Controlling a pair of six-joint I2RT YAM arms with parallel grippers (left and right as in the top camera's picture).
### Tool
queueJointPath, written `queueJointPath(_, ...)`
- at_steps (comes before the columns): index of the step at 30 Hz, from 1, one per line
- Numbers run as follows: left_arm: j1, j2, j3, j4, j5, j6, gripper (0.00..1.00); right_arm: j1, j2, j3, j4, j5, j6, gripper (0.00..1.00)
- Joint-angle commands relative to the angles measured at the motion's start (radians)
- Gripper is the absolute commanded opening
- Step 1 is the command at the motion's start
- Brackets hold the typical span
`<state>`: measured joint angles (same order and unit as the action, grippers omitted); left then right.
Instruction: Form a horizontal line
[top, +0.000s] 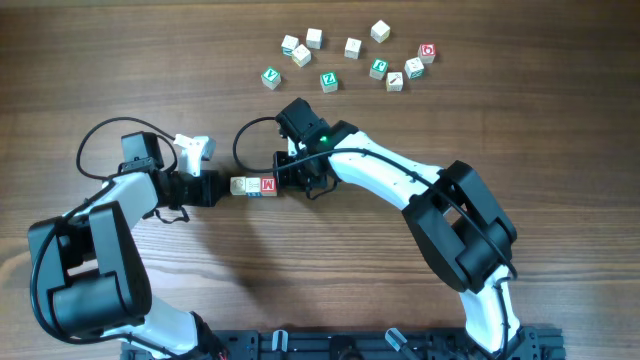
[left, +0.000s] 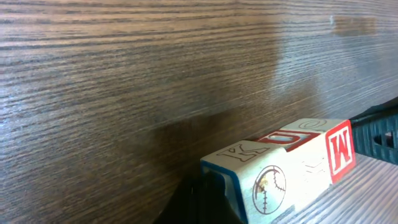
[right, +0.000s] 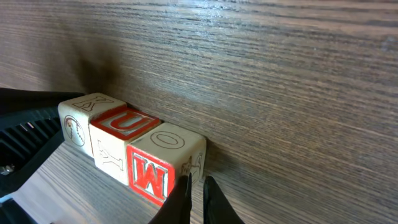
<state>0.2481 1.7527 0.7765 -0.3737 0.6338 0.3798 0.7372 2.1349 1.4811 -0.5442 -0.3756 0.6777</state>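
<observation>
The white-and-black left arm (top: 128, 192) stands on its base at the lower left, folds at the elbow and reaches level toward the centre. Its black two-finger left gripper (top: 213, 188) points right with the jaws closed together. The white-and-black right arm (top: 392, 176) arches from its base at the lower right toward the centre, with a green lamp (top: 324, 139) lit at the wrist, and its black two-finger right gripper (top: 288, 184) points left, the dark fingertips (right: 181, 198) drawn together with only a thin slit between them.

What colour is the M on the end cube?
Red, with a red border on the M cube; right wrist view shows it best.
</observation>
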Motion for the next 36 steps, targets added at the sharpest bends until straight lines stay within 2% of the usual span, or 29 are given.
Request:
queueJointPath(1, -0.009, 0.014, -0.009, 0.001, -0.034, 0.009, 0.04, 0.005, 0.022, -0.003, -0.023, 0.074, 0.003, 0.05)
queueJointPath(11, -0.008, 0.010, 0.004, 0.014, -0.086, 0.003, 0.04, 0.005, 0.021, 0.000, -0.039, 0.201, 0.003, 0.04)
queueJointPath(16, -0.008, -0.048, 0.035, 0.015, -0.090, -0.077, 0.04, 0.000, 0.021, 0.024, 0.031, 0.275, -0.068, 0.04)
queueJointPath(20, -0.008, -0.139, 0.036, 0.011, -0.203, -0.206, 0.04, -0.002, 0.021, 0.026, 0.141, 0.271, -0.077, 0.05)
queueJointPath(25, -0.009, -0.201, 0.036, 0.054, -0.165, -0.239, 0.04, -0.002, 0.021, 0.026, 0.197, 0.272, -0.076, 0.05)
queueJointPath(30, -0.010, -0.201, 0.036, 0.140, -0.017, -0.271, 0.04, -0.013, 0.021, 0.026, 0.151, 0.358, -0.051, 0.04)
queueJointPath(33, -0.042, -0.201, 0.035, 0.157, -0.018, -0.291, 0.04, -0.083, 0.021, 0.026, 0.072, 0.364, 0.086, 0.04)
queueJointPath(36, -0.114, -0.201, 0.035, 0.164, -0.080, -0.291, 0.04, -0.158, 0.021, 0.024, 0.029, 0.344, 0.094, 0.04)
